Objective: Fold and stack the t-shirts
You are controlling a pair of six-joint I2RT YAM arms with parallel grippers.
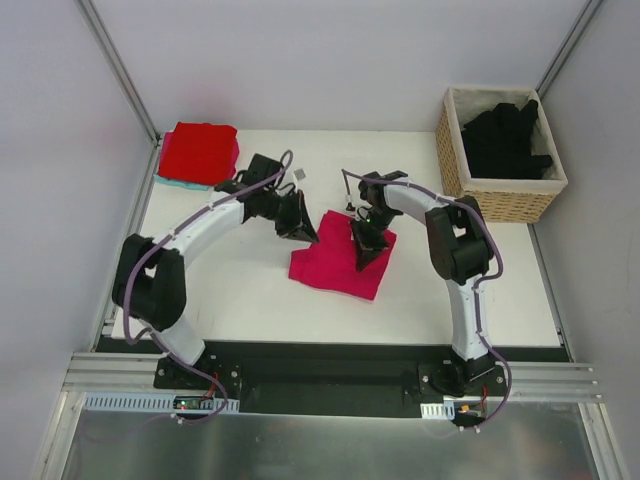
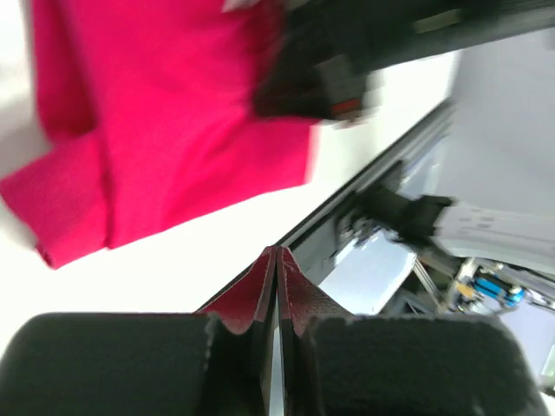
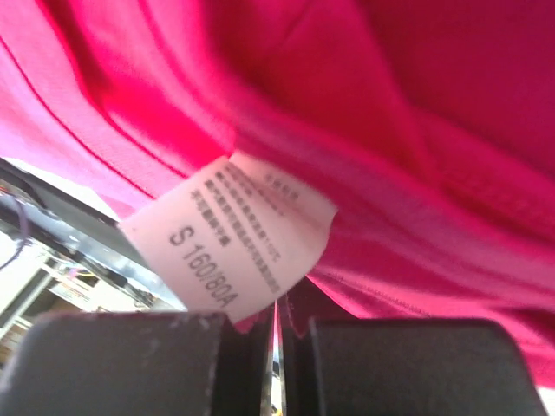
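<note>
A magenta-pink t-shirt (image 1: 335,270) lies partly folded at the table's middle. My right gripper (image 1: 366,258) is over its right part, jaws shut, with pink cloth (image 3: 416,130) draped over the tips and showing in the slit between them. The shirt's white size label (image 3: 230,238) hangs right at my right gripper (image 3: 279,303). My left gripper (image 1: 308,236) sits just off the shirt's upper left edge. In its wrist view the left gripper (image 2: 277,256) is shut on nothing, and the shirt (image 2: 173,113) lies ahead of it. A folded red t-shirt (image 1: 198,150) rests at the back left. Black t-shirts (image 1: 505,140) fill the basket.
The wicker basket (image 1: 505,200) stands at the back right corner. Beneath the red shirt a teal cloth edge (image 1: 185,184) shows. A small pale piece is part of the left gripper's wrist mount. A black strip runs along the table's near edge (image 1: 320,355).
</note>
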